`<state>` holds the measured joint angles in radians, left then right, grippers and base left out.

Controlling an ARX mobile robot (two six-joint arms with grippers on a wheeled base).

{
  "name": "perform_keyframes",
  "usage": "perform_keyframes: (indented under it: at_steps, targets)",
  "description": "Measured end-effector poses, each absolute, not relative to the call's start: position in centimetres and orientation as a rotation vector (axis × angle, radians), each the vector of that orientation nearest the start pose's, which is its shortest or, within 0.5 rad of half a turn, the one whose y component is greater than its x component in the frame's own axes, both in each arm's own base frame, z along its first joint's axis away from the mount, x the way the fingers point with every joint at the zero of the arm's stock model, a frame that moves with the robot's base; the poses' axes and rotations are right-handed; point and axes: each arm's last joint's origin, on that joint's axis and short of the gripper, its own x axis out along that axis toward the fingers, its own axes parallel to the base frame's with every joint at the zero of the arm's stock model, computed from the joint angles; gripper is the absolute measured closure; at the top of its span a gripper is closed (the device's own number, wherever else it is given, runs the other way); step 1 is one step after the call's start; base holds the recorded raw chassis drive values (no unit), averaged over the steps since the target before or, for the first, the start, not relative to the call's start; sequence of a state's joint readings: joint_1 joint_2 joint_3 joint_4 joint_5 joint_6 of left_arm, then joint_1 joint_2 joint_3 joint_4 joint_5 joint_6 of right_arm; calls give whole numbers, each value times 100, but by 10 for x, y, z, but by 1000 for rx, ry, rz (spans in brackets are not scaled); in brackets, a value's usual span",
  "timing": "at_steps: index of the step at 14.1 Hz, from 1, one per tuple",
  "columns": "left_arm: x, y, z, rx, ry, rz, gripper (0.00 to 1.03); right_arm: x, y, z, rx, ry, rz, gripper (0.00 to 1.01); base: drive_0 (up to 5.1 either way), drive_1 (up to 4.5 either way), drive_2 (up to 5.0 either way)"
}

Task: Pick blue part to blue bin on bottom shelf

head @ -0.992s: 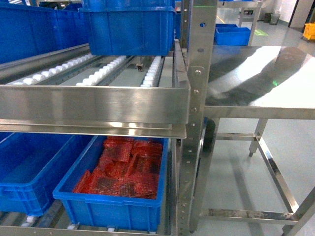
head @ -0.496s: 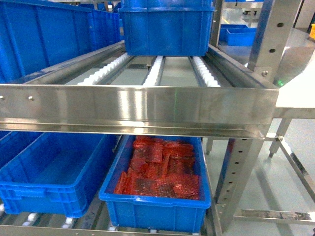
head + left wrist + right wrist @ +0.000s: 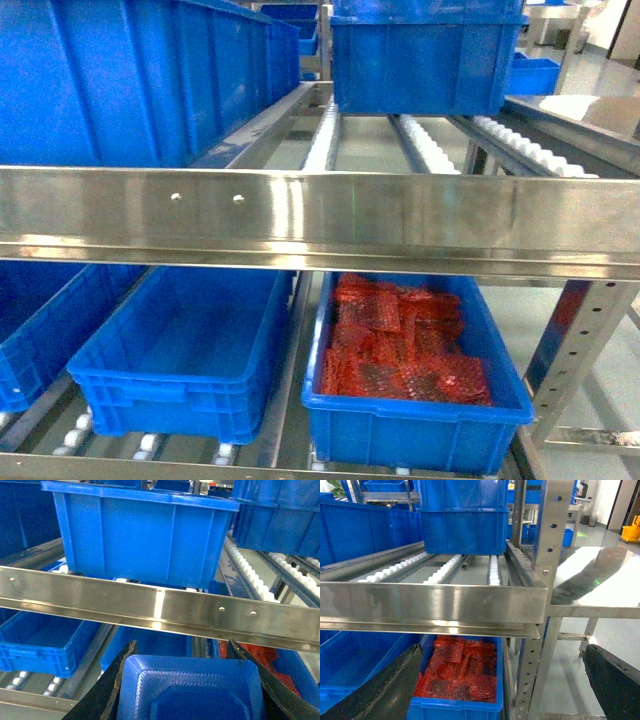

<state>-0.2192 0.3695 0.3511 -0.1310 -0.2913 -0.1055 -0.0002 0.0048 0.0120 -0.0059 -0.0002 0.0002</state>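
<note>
In the left wrist view my left gripper [image 3: 182, 645] is shut on the blue part [image 3: 190, 690], whose square, ribbed blue face fills the gap between the black fingers [image 3: 117, 680]. It hangs in front of the rack, below the upper steel rail [image 3: 160, 607]. On the bottom shelf [image 3: 150, 445] stands an empty blue bin [image 3: 180, 350], with a blue bin of red packets [image 3: 410, 360] to its right. My right gripper [image 3: 502, 650] is open and holds nothing, in front of the bin of red packets [image 3: 457, 672]. Neither gripper shows in the head view.
The upper roller level carries large blue crates [image 3: 130, 80] and a stacked crate [image 3: 425, 60] behind a flat steel front rail [image 3: 320, 215]. A third blue bin [image 3: 30, 320] sits at the far left of the lower level. A steel table [image 3: 600, 590] stands right of the rack post [image 3: 545, 580].
The head view has shifted left along the rack. The steel table and rack post have slid towards the right edge, and the empty blue bin now sits left of centre.
</note>
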Motion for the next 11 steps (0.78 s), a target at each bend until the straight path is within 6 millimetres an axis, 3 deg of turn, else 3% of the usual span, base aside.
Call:
perform_keyframes:
  at_steps: [1, 11]
  targets:
    - [113, -17, 240, -67, 144, 80, 59, 97, 0, 167, 0, -3, 0, 3, -507, 239, 239]
    - [114, -17, 240, -66, 145, 80, 59, 97, 0, 167, 0, -3, 3, 3, 0, 0, 0]
